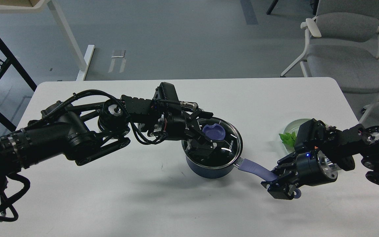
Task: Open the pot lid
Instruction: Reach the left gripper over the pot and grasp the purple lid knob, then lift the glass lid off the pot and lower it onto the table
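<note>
My left gripper straddles the lid's knob, fingers spread; my right gripper clenches the saucepan's handle. A shallow pinch could slip off.

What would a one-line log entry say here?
lid: on pot | left gripper: at knob | right gripper: shut on handle

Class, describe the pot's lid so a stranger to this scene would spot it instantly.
On the white table, near its middle, stands a dark blue saucepan. The lid covers its mouth: a clear glass disc with a steel rim and a flat purple-blue knob, framed by the left gripper. The pale green plate to the right has neither rim nor knob.
</note>
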